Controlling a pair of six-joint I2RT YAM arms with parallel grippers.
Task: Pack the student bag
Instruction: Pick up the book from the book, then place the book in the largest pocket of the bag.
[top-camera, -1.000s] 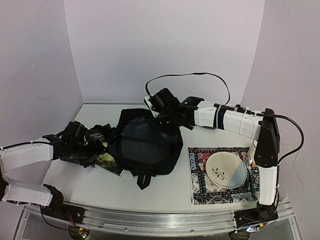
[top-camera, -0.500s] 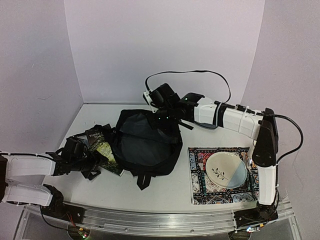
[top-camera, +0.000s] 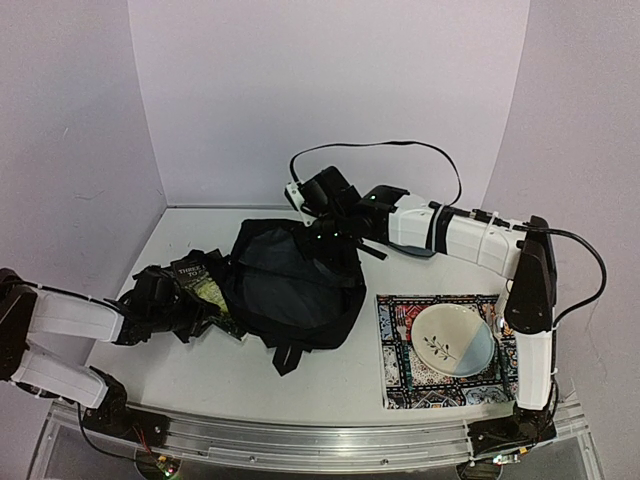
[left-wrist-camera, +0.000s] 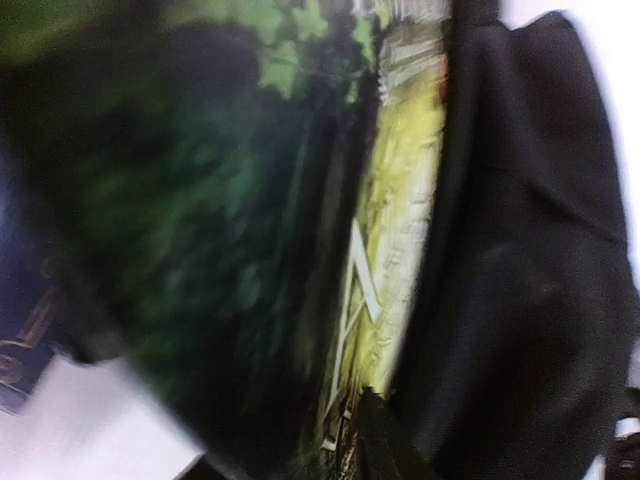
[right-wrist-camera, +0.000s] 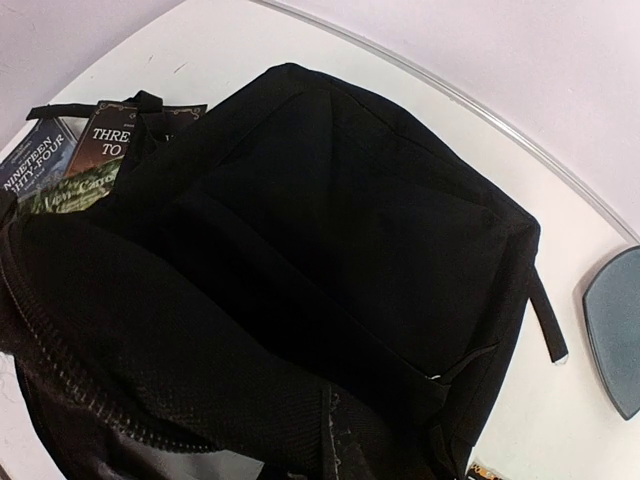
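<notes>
The student bag (top-camera: 300, 295) lies slumped in the middle of the table (top-camera: 230, 375). The right end effector (top-camera: 328, 232) is closed on the fabric at the bag's far rim, and that edge stands raised. A few paperbacks (top-camera: 195, 275) lie against the bag's left side with the left end effector (top-camera: 185, 308) right at them; its own view is too blurred to tell whether it grips. A plate (top-camera: 455, 338) rests on a patterned mat (top-camera: 400, 385) to the right

left arm (top-camera: 75, 318): low, reaching right | left hand (top-camera: 178, 305): unclear (blurred) | right arm (top-camera: 455, 238): stretched left | right hand (top-camera: 325, 230): closed
</notes>
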